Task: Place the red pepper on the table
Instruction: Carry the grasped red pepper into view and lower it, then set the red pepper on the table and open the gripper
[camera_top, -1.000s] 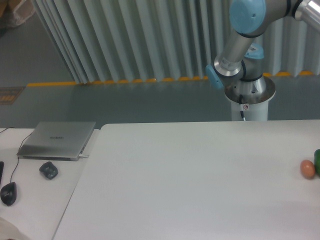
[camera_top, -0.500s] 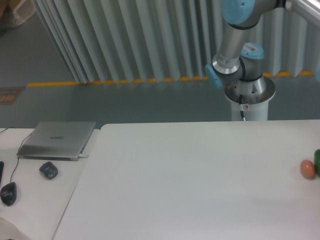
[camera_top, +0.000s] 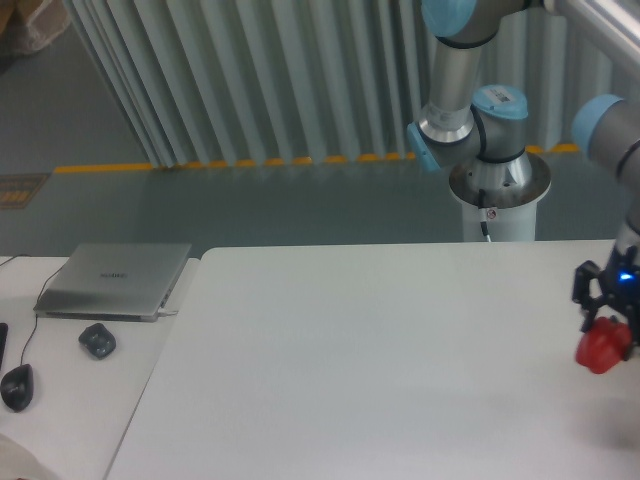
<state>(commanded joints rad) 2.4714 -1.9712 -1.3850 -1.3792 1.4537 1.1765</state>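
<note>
Two fingers clenched on red pepper, hanging from my gripper over table near right edge. Risk, my guess: releasing too high, lumpy pepper rolls off edge.

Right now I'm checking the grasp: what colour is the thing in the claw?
Bright red: the red pepper held in the claw, clearest in the fixed camera view.

Silver arm, light-blue joint caps, round grey base; black end effector, blue light.
</note>
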